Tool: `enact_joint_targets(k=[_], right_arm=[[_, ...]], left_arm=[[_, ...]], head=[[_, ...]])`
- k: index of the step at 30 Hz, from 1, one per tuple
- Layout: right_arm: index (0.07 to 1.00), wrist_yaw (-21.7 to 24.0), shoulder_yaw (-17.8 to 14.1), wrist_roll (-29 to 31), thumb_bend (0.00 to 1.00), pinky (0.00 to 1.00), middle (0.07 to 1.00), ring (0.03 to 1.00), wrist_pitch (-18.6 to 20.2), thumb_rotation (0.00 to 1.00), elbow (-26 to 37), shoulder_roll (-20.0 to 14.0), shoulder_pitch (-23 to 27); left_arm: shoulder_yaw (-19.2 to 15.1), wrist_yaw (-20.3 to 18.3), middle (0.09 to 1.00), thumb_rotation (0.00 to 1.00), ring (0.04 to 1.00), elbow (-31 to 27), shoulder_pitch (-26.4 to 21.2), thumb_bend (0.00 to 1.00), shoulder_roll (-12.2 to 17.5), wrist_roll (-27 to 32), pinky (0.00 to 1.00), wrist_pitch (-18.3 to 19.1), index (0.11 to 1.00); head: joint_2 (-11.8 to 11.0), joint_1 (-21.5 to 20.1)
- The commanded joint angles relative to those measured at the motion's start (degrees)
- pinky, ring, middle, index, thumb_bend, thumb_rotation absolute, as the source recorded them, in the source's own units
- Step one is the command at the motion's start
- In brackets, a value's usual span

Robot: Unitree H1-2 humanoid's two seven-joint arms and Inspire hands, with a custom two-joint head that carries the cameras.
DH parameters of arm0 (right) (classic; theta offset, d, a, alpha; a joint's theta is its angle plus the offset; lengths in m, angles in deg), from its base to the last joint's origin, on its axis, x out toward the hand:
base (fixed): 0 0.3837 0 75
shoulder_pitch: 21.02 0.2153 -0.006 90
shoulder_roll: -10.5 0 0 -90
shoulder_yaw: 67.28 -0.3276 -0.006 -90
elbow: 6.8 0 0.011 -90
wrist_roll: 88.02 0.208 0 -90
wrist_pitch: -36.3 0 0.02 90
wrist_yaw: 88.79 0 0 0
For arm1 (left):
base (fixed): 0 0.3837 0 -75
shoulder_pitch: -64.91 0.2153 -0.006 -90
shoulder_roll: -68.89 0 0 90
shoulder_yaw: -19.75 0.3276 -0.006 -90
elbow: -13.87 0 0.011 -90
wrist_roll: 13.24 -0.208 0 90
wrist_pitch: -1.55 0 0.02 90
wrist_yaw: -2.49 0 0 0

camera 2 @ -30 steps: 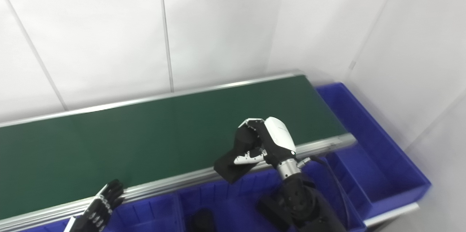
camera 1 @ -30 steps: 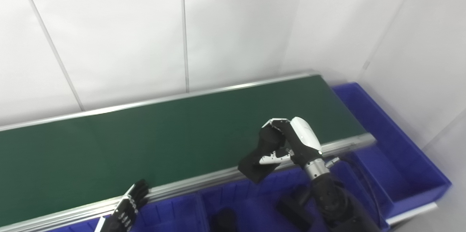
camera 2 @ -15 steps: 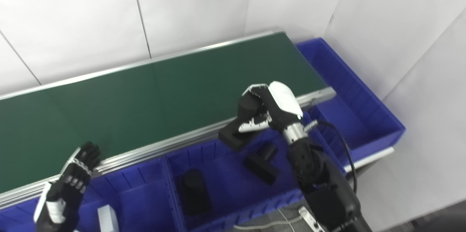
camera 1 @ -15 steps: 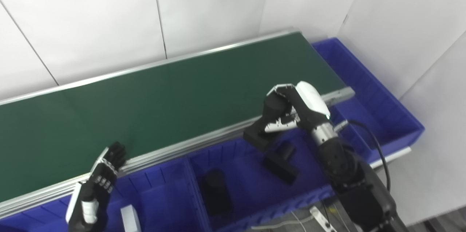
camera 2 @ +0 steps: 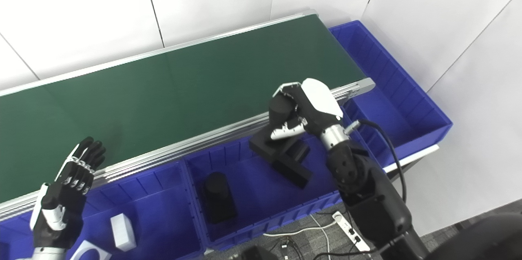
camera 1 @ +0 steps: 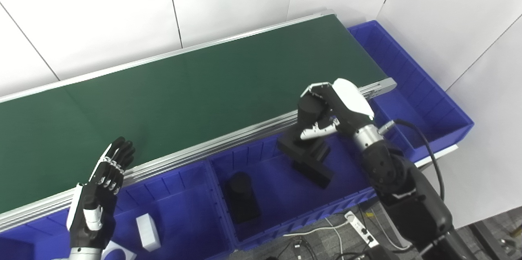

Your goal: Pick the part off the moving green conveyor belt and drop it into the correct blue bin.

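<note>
Right robot hand (camera 1: 330,109), right of frame centre: fingers curled tight around black part (camera 1: 294,145), held over middle blue bin (camera 1: 285,221), just below green conveyor belt (camera 1: 183,88). Beneath: another black block (camera 1: 313,170) and dark cylinder piece (camera 1: 241,194). Lower left: left robot hand (camera 1: 100,188), fingers spread, holding nothing.

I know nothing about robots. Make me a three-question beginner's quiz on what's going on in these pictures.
1. True or false: the right hand holds a black part.
2. What lies in the bin under that hand? A) black parts B) a white block C) tools
3. Fill in: the left hand is ___, holding nothing.

Key:
1. True; it hangs over the middle blue bin, past the green conveyor belt.
2. A; the white block sits in the left bin.
3. open
</note>
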Motion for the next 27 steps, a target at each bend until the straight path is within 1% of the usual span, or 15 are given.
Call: enact_joint_targets(k=[1,4,8,12,13,14,16,17,19,22,23,27], right_arm=[[0.515,-1.1,0.2,-0.5,0.53,0.27,0.420,0.342,-1.9,0.00,1.5,-0.5,0.5],[0.517,-1.3,1.7,-1.8,0.52,0.27,0.413,0.330,-2.8,0.00,0.6,-0.8,0.3],[0.521,-0.9,6.2,-6.6,0.52,0.28,0.413,0.343,-4.3,0.00,-1.9,-2.5,0.1],[0.517,-2.4,9.3,-9.0,0.52,0.27,0.406,0.327,-5.5,0.00,-4.6,-1.9,0.3],[0.501,-2.7,9.9,-9.6,0.53,0.25,0.438,0.311,-5.6,0.00,-5.4,-1.6,0.4],[0.492,-3.1,10.5,-9.8,0.53,0.24,0.455,0.302,-6.0,0.00,-6.1,-1.4,0.5],[0.507,-4.3,11.6,-9.9,0.52,0.22,0.406,0.285,-7.0,0.00,-7.9,-1.0,0.8],[0.508,-4.8,12.1,-9.8,0.52,0.23,0.405,0.297,-7.8,0.00,-8.9,-0.9,0.9],[0.502,-5.6,13.0,-9.9,0.53,0.28,0.433,0.353,-8.5,0.00,-10.4,-0.7,1.2],[0.497,-6.6,14.5,-10.6,0.53,0.29,0.437,0.357,-9.1,0.00,-12.3,-0.2,1.7],[0.499,-6.9,15.0,-10.7,0.53,0.28,0.426,0.344,-9.4,0.00,-12.9,-0.2,1.9],[0.502,-7.5,16.8,-11.4,0.53,0.28,0.424,0.344,-9.3,0.00,-15.0,-0.2,2.5]], left_arm=[[0.2,-0.4,0.906,0.98,0.923,-1.8,-1.2,0.89,0.1,0.8,0.95,-1.4,0.897],[0.2,-0.3,0.907,0.99,0.924,-1.6,-1.2,0.89,0.1,0.8,0.95,-1.6,0.895],[0.3,-0.4,0.910,0.99,0.922,-1.6,-1.2,0.87,-0.2,0.6,0.95,-2.1,0.899],[0.3,-0.5,0.911,0.99,0.923,-1.9,-1.1,0.86,-0.3,0.6,0.94,-2.3,0.898],[0.2,-0.6,0.911,0.99,0.915,-1.9,-1.1,0.85,-0.4,0.5,0.93,-2.4,0.897],[0.3,-0.5,0.910,0.99,0.911,-1.9,-1.1,0.85,-0.4,0.4,0.93,-2.5,0.896],[0.4,-0.4,0.909,0.99,0.911,-2.2,-1.0,0.85,-0.5,0.3,0.92,-2.4,0.896],[0.4,-0.4,0.909,0.99,0.914,-2.3,-1.0,0.85,-0.5,0.2,0.93,-2.4,0.898],[0.4,-0.5,0.912,0.99,0.917,-2.3,-1.0,0.85,-0.6,0.1,0.93,-2.4,0.900],[0.4,-0.5,0.911,0.99,0.916,-2.5,-0.9,0.85,-0.7,0.0,0.93,-2.5,0.896],[0.3,-0.4,0.910,0.99,0.914,-2.5,-0.9,0.85,-0.7,-0.2,0.93,-2.5,0.894],[0.2,-0.1,0.904,0.99,0.905,-2.8,-0.6,0.85,-1.0,-0.7,0.92,-2.6,0.889]], head=[[0.1,0.3],[0.1,0.4],[0.1,0.6],[0.3,0.9],[0.3,0.9],[0.3,1.0],[0.3,1.2],[0.4,1.3],[0.5,1.6],[0.7,2.2],[0.7,2.2],[0.8,2.6]])
